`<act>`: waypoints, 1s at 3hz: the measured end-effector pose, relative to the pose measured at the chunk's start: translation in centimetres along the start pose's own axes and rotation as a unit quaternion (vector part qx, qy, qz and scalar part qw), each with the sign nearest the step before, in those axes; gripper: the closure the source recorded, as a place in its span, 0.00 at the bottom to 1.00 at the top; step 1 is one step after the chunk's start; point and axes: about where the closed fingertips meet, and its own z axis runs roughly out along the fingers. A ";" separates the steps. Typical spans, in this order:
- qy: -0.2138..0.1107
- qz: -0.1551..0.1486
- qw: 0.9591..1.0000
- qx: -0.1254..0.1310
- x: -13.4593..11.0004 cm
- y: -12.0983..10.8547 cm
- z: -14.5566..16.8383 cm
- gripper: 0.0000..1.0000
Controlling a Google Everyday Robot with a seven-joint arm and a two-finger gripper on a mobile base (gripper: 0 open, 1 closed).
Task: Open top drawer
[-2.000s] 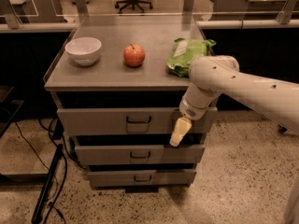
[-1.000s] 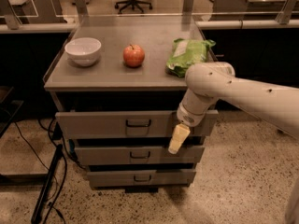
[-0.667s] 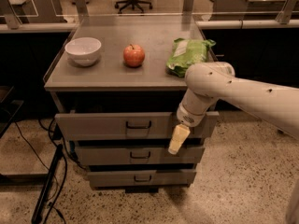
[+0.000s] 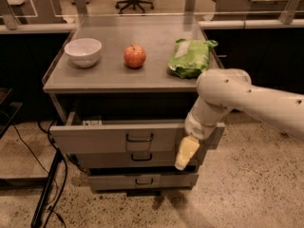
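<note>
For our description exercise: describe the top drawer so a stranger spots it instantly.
Find the grey cabinet carrying a bowl, apple and green bag. The top drawer sits directly beneath its top, with the gripper at its right end. It is wider than the two fronts below and pulled open.

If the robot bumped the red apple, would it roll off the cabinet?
It would probably roll: the apple looks round and sits loose on the flat cabinet top. It likely feels firm. The gripper hangs lower, by the top drawer.

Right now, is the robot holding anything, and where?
Cannot tell. The gripper is by the top drawer's front, right of its handle, not on it.
</note>
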 end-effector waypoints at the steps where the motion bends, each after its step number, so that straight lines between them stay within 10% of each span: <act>1: 0.000 0.000 1.000 0.000 -0.1 -0.1 0.0 0.00; 3: 0.008 0.007 1.000 -0.008 3.0 3.3 -2.0 0.00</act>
